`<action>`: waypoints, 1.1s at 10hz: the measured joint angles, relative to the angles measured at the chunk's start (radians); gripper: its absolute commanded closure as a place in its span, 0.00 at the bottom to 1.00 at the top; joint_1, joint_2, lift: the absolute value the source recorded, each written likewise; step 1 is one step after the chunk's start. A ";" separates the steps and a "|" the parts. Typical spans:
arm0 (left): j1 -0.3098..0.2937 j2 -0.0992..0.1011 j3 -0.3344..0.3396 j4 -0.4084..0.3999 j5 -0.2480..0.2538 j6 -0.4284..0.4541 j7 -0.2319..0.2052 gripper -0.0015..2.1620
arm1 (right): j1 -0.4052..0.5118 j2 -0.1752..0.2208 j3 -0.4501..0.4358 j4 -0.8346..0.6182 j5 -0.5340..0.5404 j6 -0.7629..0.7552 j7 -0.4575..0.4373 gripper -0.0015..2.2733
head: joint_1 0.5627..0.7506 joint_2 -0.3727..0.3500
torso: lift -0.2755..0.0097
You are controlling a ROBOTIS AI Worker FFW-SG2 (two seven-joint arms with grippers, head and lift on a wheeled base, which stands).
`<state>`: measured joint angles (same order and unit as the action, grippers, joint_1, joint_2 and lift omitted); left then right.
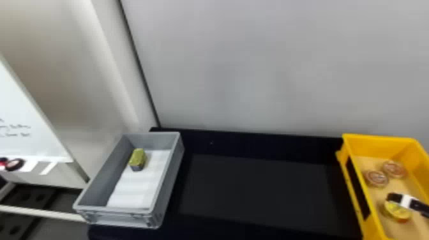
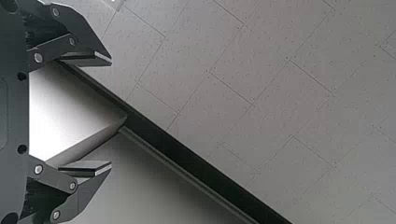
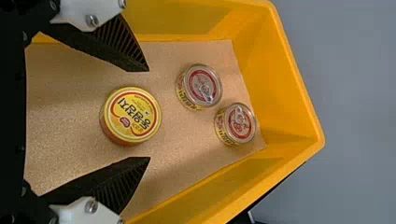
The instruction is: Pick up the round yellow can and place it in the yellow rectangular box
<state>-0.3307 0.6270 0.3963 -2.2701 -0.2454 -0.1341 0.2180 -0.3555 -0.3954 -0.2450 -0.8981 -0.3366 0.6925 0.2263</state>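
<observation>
In the head view my right gripper [image 1: 395, 198] reaches in from the right edge, over the round yellow can [image 1: 397, 211] inside the yellow rectangular box [image 1: 378, 138]. In the right wrist view the right gripper [image 3: 149, 115] stands open above the box floor. The yellow can [image 3: 132, 115] stands upright on the brown liner, its lid facing the camera between the two spread fingers; whether they touch it I cannot tell. My left gripper [image 2: 111, 112] is idle and open in the left wrist view, with nothing between its fingers and a wall and tiled surface beyond.
Two smaller cans, one [image 3: 200, 87] beside another [image 3: 236, 124], stand near one end of the yellow box. At the head view's left, a grey box [image 1: 178, 156] holds a green-topped block [image 1: 138, 159]. A dark table [image 1: 255, 188] lies between the boxes, before a grey wall.
</observation>
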 measured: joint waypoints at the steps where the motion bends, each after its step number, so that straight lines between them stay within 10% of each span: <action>1: 0.003 0.000 0.004 0.000 0.000 0.000 -0.001 0.21 | 0.008 0.000 -0.002 -0.026 -0.007 -0.011 -0.006 0.13 | 0.41 0.75 | 0.97; 4: 0.017 0.003 0.022 -0.004 0.000 0.002 -0.002 0.21 | 0.064 0.002 -0.016 -0.312 -0.038 -0.117 -0.099 0.16 | 0.41 0.75 | 0.97; 7: 0.033 0.008 0.042 -0.015 0.000 0.002 -0.003 0.21 | 0.091 0.000 -0.034 -0.782 -0.021 -0.209 -0.407 0.16 | 0.41 0.75 | 0.97; 11: 0.045 0.013 0.053 -0.018 0.000 0.008 -0.003 0.21 | -0.051 -0.013 -0.019 -1.161 0.128 -0.226 -0.500 0.17 | 0.41 0.75 | 0.97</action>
<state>-0.2854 0.6398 0.4493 -2.2882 -0.2454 -0.1262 0.2148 -0.4063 -0.4082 -0.2645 -2.0588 -0.2089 0.4667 -0.2737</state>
